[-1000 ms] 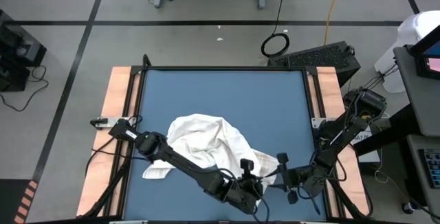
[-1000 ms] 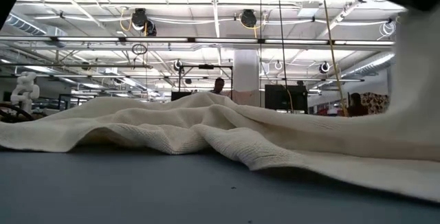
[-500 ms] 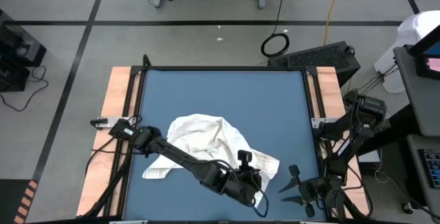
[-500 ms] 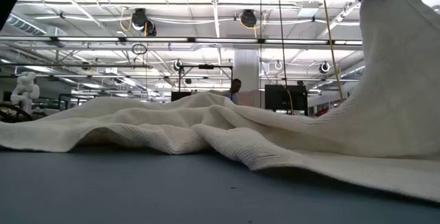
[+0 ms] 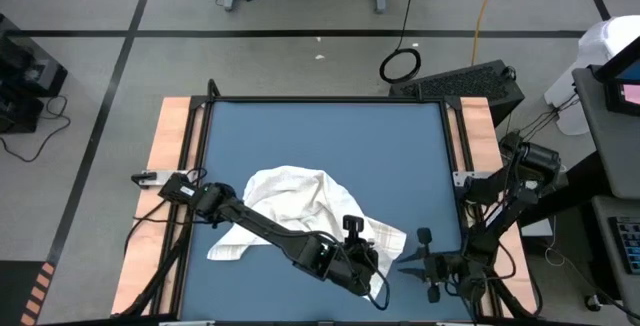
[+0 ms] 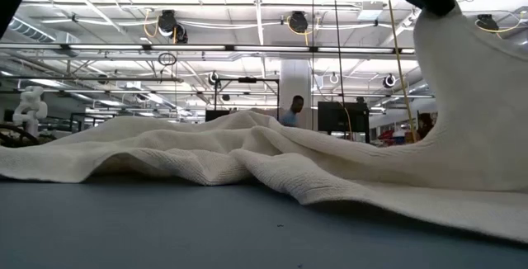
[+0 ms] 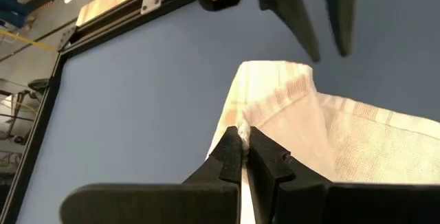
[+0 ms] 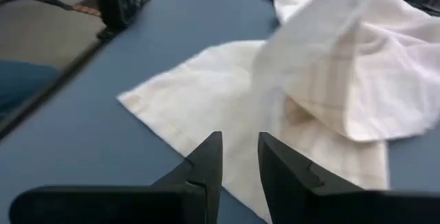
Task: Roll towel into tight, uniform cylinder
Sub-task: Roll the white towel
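Left end effector [image 7: 245, 143] pinches towel [image 5: 300, 206]; seemingly lifted.

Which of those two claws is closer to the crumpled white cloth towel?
The left gripper: it is pinching the white cloth towel's edge. The right gripper hovers just off its corner, empty.

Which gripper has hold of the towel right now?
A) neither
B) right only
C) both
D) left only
D: in the left wrist view the left gripper is clamped shut on an edge of the towel, while the right gripper sits off the cloth's corner over the blue mat with nothing between its fingers.
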`<act>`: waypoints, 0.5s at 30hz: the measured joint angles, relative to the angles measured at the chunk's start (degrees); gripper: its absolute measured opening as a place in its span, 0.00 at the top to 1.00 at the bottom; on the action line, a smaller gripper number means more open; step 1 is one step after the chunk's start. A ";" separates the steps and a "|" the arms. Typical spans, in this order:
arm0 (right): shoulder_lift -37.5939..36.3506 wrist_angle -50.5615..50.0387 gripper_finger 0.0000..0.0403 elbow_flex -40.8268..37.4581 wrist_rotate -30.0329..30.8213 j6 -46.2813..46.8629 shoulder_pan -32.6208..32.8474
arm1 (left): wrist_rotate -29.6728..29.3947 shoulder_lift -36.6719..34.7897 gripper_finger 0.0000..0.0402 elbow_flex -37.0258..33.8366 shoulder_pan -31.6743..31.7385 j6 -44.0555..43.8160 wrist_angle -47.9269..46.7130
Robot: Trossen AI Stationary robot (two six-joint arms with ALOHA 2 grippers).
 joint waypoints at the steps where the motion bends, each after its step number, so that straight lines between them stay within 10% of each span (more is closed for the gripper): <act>1: -0.56 -2.29 0.79 0.00 -0.19 1.07 -0.15 | 0.00 0.00 0.98 0.00 0.00 0.00 0.00; 15: -0.60 -17.23 0.66 0.00 -2.61 10.35 -4.40 | -0.22 0.00 0.98 0.00 1.31 4.75 -0.01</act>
